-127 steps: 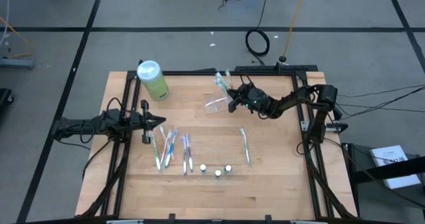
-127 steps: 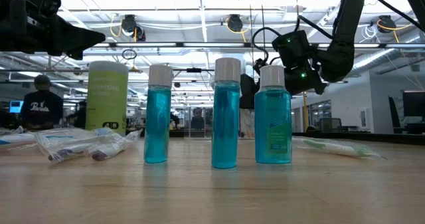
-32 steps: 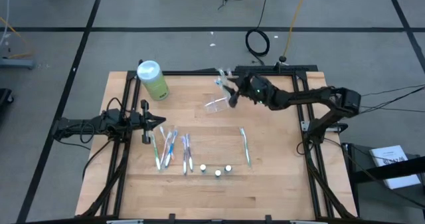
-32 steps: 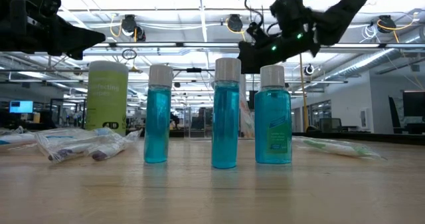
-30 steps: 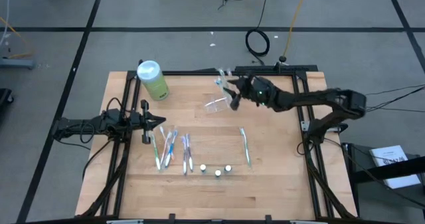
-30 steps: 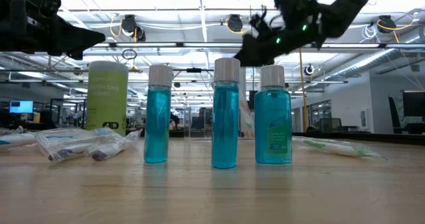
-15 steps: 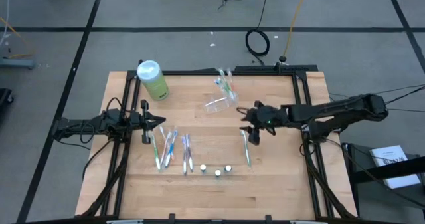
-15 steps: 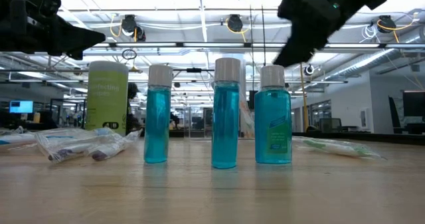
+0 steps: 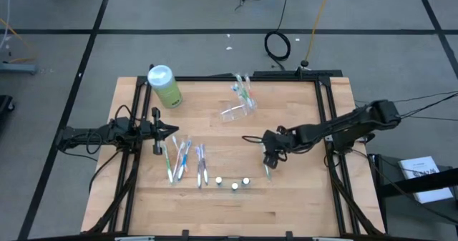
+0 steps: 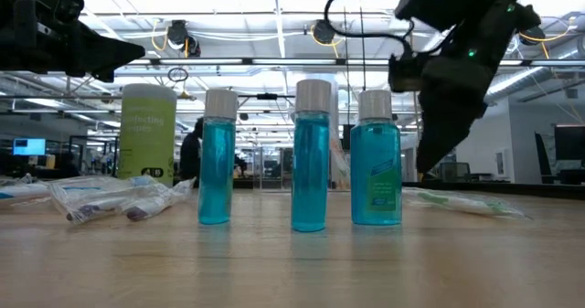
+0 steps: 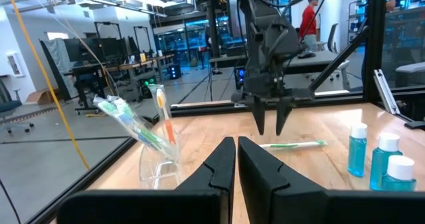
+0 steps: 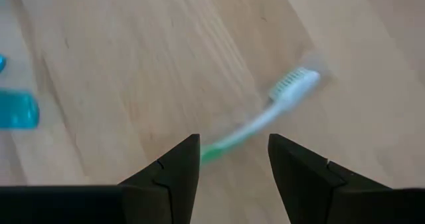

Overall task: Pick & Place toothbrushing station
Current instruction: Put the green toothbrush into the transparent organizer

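The toothbrushing station is a small clear holder standing on the table's far middle, with toothbrushes sticking out of it; the left wrist view shows it too. A green toothbrush lies flat on the wood right of centre. My right gripper hangs over it, fingers pointing down and open, one on either side of the handle and a little above it. My left gripper waits at the table's left, shut and with nothing in it.
A light-green bottle with a white cap stands at the far left. Several wrapped toothbrushes lie left of centre. Three small blue bottles stand in a row near the front. Bare wood lies between the station and the green toothbrush.
My right gripper has left the station at the far side, swung toward the table's near edge and come down over the green toothbrush, tipping until its fingers point down. Its gap has widened. The station and its toothbrushes have stayed in place.
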